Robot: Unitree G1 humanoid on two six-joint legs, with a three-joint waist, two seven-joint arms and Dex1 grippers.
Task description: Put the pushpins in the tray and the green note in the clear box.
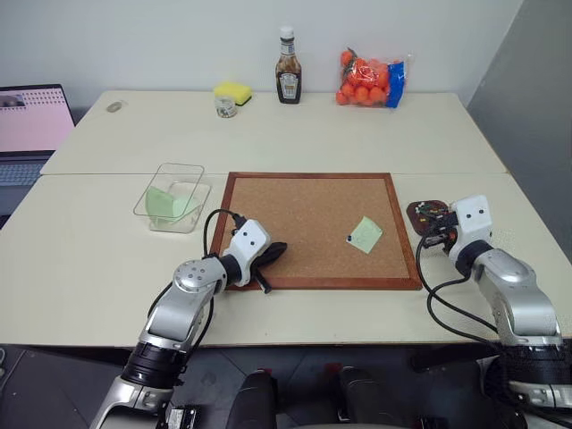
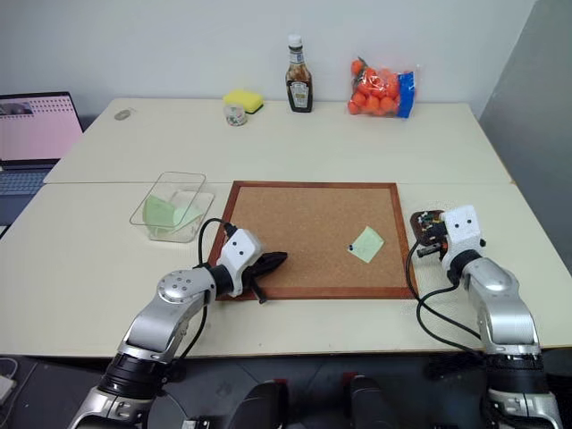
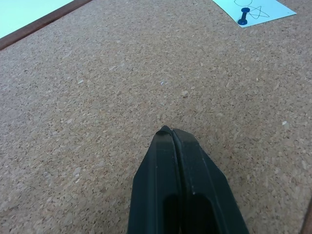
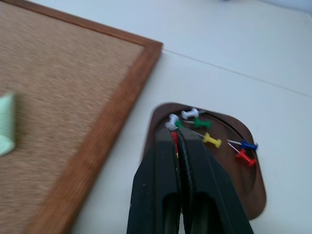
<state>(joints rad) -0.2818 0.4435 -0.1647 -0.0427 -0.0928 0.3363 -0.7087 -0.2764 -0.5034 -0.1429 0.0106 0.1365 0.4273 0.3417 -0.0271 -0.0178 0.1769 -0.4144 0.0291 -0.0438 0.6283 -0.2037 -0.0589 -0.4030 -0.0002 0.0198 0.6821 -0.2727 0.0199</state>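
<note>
— Both grippers sat nearest: left gripper [image 1: 271, 254], jaws together and empty, over the corkboard [image 1: 304, 214]; right gripper [image 4: 176, 132] pinching a red pushpin [image 4: 174, 138] above the tray [image 4: 255, 187].

— And the green note [image 1: 365, 234]?

— Pinned by a dark pushpin [image 1: 349, 238]. Clear box [image 1: 193, 204] left of the board held mint paper [image 1: 164, 203]. Sauce bottle [image 1: 288, 67], sponge [image 1: 233, 91], oranges [image 1: 370, 83] stood far back.

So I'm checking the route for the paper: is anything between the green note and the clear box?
Yes, the left gripper and its cable. The green note lies on the corkboard, held by a dark pushpin. That pin must come out first. The clear box sits beyond the board's left frame, with a mint-green paper already inside.
</note>
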